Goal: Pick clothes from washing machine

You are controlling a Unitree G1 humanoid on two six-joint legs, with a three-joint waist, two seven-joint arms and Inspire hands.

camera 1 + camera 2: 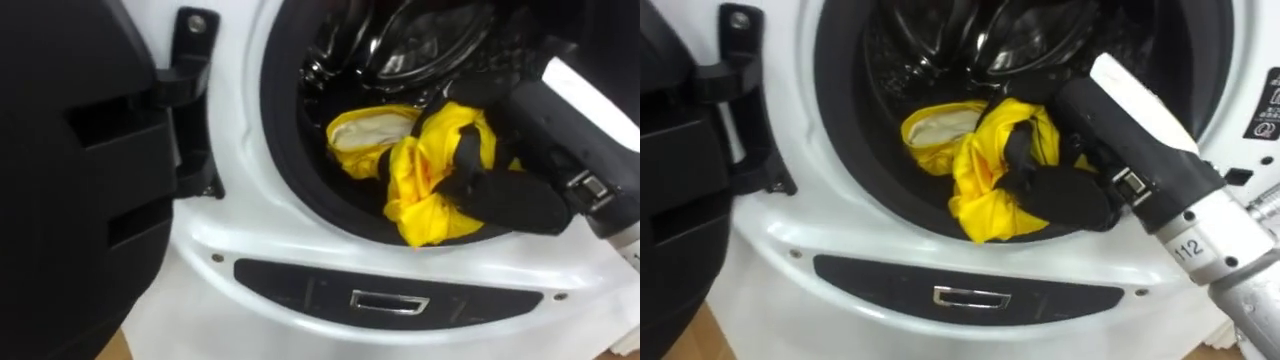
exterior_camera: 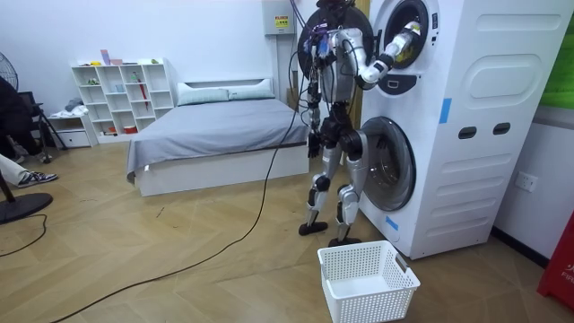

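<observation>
Nearest, at the left of the eye views, hangs the black door (image 1: 70,180) of the washer (image 1: 230,235), swung wide open on its hinge. Past it the dark drum (image 1: 400,40) gapes, and the right hand (image 1: 500,190) is reaching into it from the right, with the forearm crossing the rim of the opening.

A yellow cloth (image 1: 415,190) lies bunched at the front of the drum, its lowest fold draped on the lip of the opening. At its left a pale patch shows — lining or a second piece, I cannot tell which. The hand sits on the right part of the bundle, and its dark fingers (image 1: 466,150) curl over a yellow fold, so they look closed on the cloth rather than spread flat. How firm that hold is cannot be read from here.

In the room view the robot stands upright right against the stacked machines, one arm raised to the upper drum. A white basket (image 2: 372,303) waits on the floor just beside its feet, and nothing can be seen in it.

As a judgement: the door is open, the reach is made and the grasp looks taken. Still left — drawing the cloth clear over the lip and out of the washer. The basket looks like the place to drop it.
</observation>
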